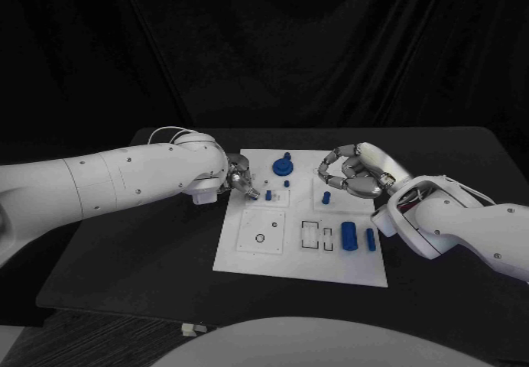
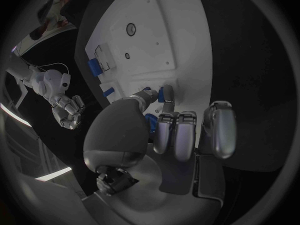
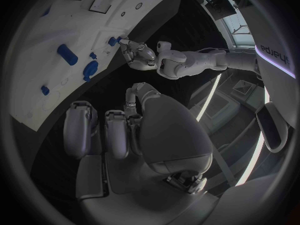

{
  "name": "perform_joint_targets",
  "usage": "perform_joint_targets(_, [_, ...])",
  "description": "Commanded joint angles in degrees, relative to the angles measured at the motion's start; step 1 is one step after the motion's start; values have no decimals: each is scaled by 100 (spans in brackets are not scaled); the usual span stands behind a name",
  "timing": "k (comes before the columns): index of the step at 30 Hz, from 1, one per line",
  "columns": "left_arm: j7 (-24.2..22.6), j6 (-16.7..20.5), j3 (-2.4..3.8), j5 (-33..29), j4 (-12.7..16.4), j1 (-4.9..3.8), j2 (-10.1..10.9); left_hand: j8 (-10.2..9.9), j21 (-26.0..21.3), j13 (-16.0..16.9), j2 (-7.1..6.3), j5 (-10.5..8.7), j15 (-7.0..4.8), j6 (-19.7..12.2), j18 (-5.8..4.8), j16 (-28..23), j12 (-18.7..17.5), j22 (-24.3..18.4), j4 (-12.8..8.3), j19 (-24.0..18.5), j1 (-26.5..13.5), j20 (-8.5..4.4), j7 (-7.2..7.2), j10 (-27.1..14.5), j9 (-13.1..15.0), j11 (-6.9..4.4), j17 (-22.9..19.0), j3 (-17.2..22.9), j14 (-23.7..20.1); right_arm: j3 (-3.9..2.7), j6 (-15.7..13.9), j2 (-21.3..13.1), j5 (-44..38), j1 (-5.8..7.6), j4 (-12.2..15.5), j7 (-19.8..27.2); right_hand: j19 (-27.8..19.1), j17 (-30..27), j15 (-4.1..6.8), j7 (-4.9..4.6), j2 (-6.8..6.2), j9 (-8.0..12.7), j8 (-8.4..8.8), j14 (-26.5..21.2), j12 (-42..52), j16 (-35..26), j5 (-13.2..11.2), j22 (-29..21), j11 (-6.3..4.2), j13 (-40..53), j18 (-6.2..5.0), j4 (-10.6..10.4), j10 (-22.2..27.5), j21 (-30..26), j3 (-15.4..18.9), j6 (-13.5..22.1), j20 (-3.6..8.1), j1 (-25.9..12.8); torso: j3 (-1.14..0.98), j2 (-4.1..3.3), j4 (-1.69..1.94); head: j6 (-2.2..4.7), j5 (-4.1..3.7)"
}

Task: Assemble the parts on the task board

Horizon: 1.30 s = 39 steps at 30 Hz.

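- White rectangular task board [image 1: 251, 258] is seen flat in the middle of the black desk [image 1: 132, 252].
- Left hand [image 1: 241, 180] is placed at the board's far left edge; in the left wrist view its fingertips [image 2: 166, 94] are seen closing on a small blue part [image 2: 160, 99]. Whether it is gripped cannot be told.
- Right hand [image 1: 355, 174] is held above the board's far right corner, fingers curled, nothing seen in it.
- Blue round knobbed part [image 1: 283, 164] stands near the far edge; blue cylinder [image 1: 348, 235] lies near the right edge.

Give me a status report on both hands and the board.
Left hand fingers touching small blue part on white plate task board. Right hand curled, empty, above the board's right edge. Nothing blocking.
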<state>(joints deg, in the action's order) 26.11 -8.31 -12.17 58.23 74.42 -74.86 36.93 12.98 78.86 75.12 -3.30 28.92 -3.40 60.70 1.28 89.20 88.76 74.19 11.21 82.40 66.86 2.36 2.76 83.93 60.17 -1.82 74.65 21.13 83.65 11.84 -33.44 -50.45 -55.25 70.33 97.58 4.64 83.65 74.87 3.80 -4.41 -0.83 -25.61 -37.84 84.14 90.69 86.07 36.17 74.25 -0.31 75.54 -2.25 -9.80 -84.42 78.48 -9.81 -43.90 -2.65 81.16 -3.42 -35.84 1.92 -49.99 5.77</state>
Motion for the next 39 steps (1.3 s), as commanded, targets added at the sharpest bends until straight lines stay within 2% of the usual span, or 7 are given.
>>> perform_joint_targets(1, [-136,82,1,13,3,16,-11,143,-38,1488,183,226,-86,-1,172,80,124,1180,-131,-33,-35,-15,-93,607,72,-15,1535,546,635,-4,-11,8,-25,5,-3,-84,67,560,33,51,-7,47,-126,399,-69,-17,179,1202,-19,1446,-59,3,-558,12,-240,17,38,-112,-1,1,1,-1,6])
perform_joint_targets(24, [-174,128,2,13,-9,17,-18,148,-56,1488,183,255,-88,-6,177,80,124,1174,-172,-43,-23,-15,-92,607,80,-16,1535,562,635,-4,28,22,-25,-7,-18,-114,65,554,33,47,-8,50,-132,398,-69,-21,200,1200,-17,1446,-60,7,-558,7,-251,23,39,-119,-2,1,2,-1,11])
perform_joint_targets(39, [-172,25,1,13,-31,25,-13,137,-92,1488,166,261,-85,-48,186,80,124,1162,-244,-66,2,-14,-83,607,88,-9,1535,583,635,-4,36,26,-25,-18,-17,-117,65,554,33,47,-8,50,-132,398,-69,-21,200,1200,-17,1446,-60,7,-558,7,-251,23,39,-119,0,0,0,-1,15])
